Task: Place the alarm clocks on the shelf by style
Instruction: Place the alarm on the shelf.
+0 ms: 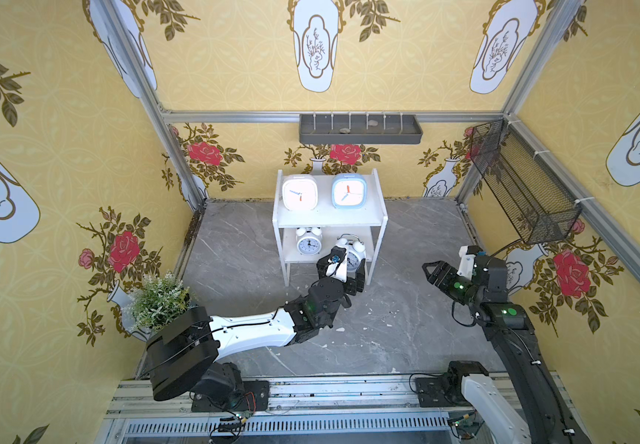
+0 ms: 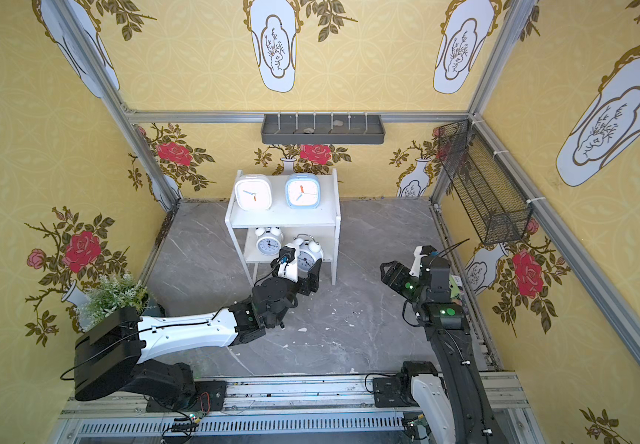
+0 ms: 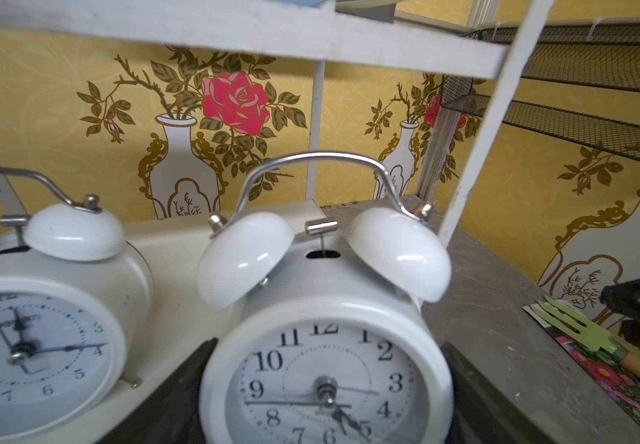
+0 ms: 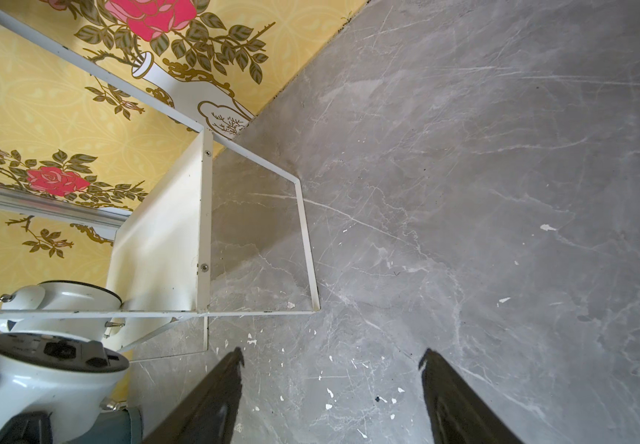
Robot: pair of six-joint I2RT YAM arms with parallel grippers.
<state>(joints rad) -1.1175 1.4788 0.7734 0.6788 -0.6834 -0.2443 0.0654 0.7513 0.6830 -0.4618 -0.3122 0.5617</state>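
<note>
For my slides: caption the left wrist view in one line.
Jaws of the left gripper hold a twin-bell clock at the lower tier of the shelf, beside the other twin-bell clock.

Yellow rose-and-vase wallpaper (image 1: 233,69) — grey marble floor (image 1: 387,300) — aluminium frame rails (image 1: 233,116)

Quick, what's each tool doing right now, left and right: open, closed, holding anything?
Left tool: closed on a round twin-bell clock, jaws against both its sides.
Right tool: open, holding nothing.
</note>
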